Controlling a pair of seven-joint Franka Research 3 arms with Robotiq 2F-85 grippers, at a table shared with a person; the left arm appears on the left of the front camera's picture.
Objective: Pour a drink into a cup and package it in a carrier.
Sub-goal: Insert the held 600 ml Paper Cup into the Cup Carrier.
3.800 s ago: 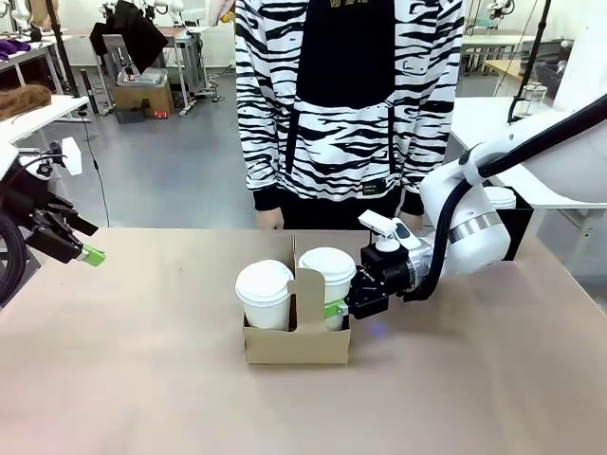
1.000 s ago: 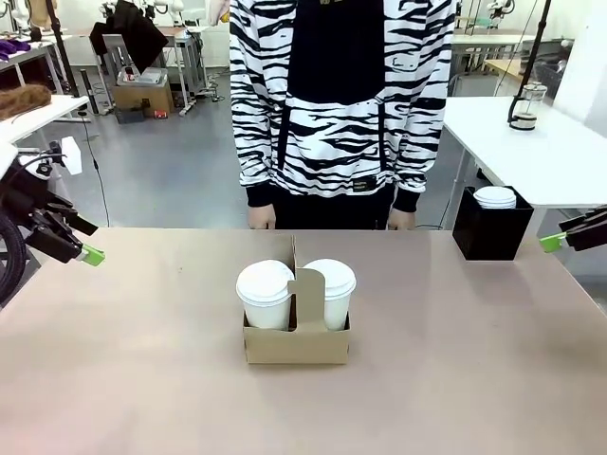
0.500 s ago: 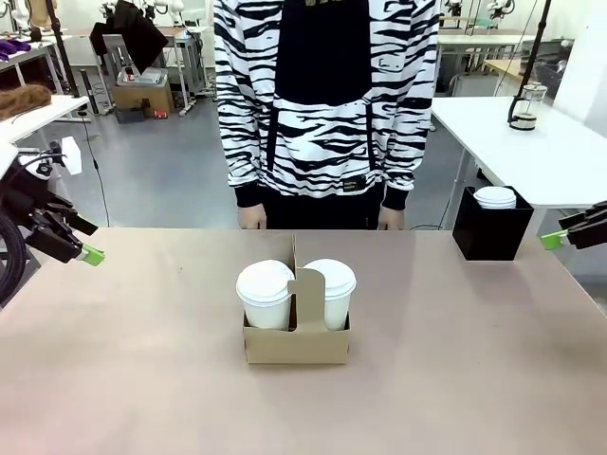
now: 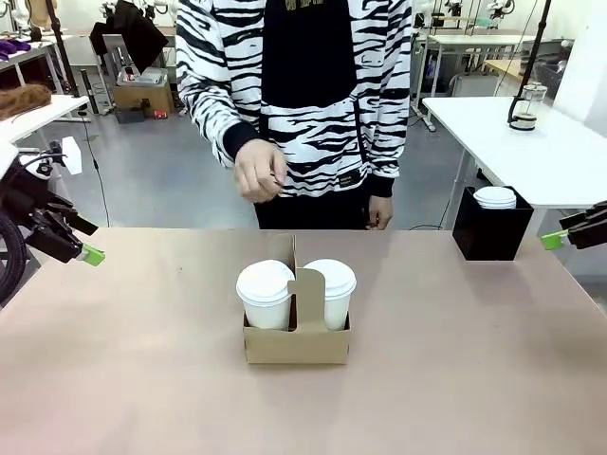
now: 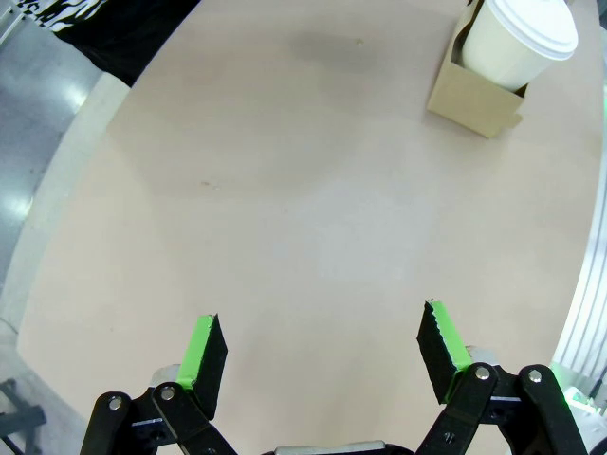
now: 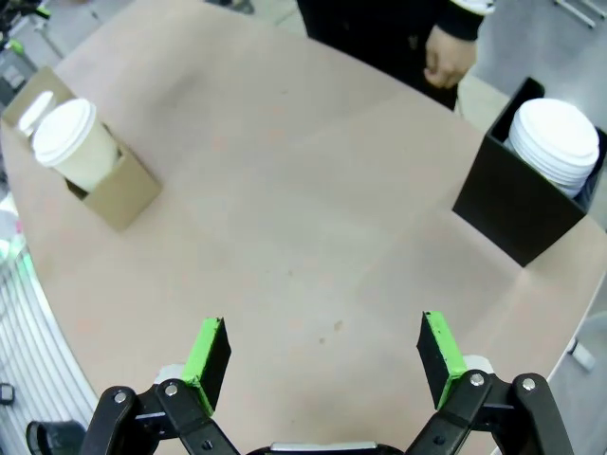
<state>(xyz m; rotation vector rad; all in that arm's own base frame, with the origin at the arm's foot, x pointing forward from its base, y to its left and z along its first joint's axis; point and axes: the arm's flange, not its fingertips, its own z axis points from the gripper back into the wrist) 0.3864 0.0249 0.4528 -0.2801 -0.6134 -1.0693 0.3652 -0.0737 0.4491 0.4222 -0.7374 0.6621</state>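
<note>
Person's hand (image 4: 258,172) now raised above the table's far edge, fingers loosely curled, holding nothing. Two lidded cups (image 4: 265,294) seated in carrier (image 4: 297,342), mid-table. Left gripper (image 5: 322,355) and right gripper (image 6: 323,358): fingers spread, empty, at the table's side edges.

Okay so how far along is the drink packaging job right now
It looks essentially finished. Two lidded cups stand in the carrier at mid-table. Nothing is in hand: the left tool and right tool are both open, hovering over bare table away from the carrier. The person's hand is raised above the far edge, so probably what is left is for them to take the carrier.
</note>
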